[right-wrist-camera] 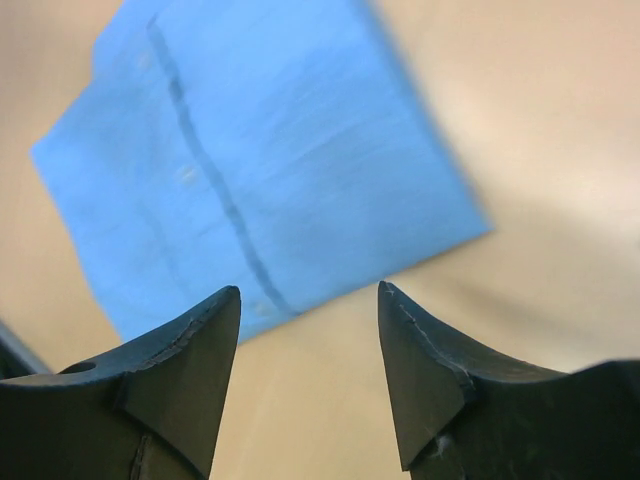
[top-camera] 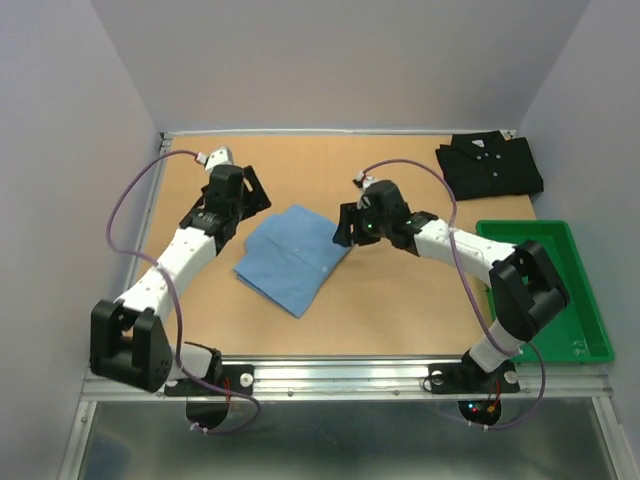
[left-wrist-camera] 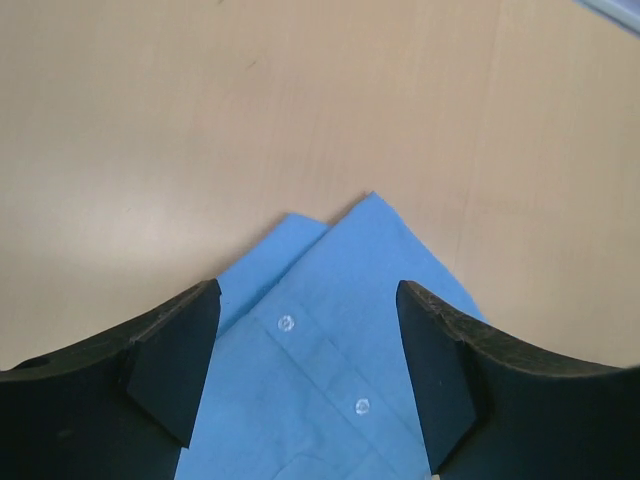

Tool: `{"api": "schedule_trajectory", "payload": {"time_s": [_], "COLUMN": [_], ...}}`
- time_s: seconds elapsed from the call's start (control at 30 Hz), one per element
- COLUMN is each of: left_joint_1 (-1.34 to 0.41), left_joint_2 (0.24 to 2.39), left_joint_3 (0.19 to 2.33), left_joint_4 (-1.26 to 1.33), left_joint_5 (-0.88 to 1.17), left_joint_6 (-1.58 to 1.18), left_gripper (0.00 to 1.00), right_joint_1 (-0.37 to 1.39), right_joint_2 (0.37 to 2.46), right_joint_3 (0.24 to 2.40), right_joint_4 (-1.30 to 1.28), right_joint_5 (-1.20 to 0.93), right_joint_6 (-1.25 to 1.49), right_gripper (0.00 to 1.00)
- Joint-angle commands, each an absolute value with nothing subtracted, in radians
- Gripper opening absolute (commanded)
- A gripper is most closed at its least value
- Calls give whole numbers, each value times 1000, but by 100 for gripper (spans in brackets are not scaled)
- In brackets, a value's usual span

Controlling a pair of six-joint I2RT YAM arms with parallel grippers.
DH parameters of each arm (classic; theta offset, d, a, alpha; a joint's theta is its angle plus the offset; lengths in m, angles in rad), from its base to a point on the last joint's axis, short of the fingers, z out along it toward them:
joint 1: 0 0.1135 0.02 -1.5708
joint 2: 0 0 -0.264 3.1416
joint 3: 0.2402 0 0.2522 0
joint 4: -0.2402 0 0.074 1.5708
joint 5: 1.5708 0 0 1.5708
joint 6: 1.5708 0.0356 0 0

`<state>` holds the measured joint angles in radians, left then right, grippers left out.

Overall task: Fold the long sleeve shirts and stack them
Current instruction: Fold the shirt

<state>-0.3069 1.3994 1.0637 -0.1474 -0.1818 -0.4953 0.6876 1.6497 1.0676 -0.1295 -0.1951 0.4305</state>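
Left arm and right arm angle inward, both with jaws parted, empty

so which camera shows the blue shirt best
The top external view: most of the folded light blue shirt is in sight, only its right corner hidden by the right gripper. The left wrist view shows only one corner with two buttons, sharp; the right wrist view shows a larger part, blurred.

green tray: table's right edge | wooden table | grey walls
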Motion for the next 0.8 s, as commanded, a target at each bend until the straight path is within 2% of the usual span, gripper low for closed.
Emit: {"api": "schedule_trajectory", "payload": {"time_s": [0.0,0.1,0.27,0.6,0.73,0.77], "left_joint_1": [-310,-308,-304,-268,-249,-241], "left_joint_2": [1269,1168,1066,1153,1218,1232], "left_joint_3": [895,746,542,411,445,465], "left_joint_4": [-279,-287,-220,-68,-61,-51], "left_joint_5": [-255,-245,-213,-176,-192,-189], "left_joint_6": [-615,-702,-802,-893,-847,-833], "left_gripper": [83,74,69,64,55,51], "right_joint_1": [560,506,468,468,468,469], "right_joint_2": [1637,1681,1776,1934,1913,1907], "right_joint_3": [1114,1163,1239,1244,1180,1164], "right_joint_4": [-170,-170,-170,-140,-124,-115], "right_joint_5": [-163,-172,-221,-321,-347,-359], "right_joint_6": [336,304,291,311,321,324], "right_gripper": [63,62,59,52,44,38]}}
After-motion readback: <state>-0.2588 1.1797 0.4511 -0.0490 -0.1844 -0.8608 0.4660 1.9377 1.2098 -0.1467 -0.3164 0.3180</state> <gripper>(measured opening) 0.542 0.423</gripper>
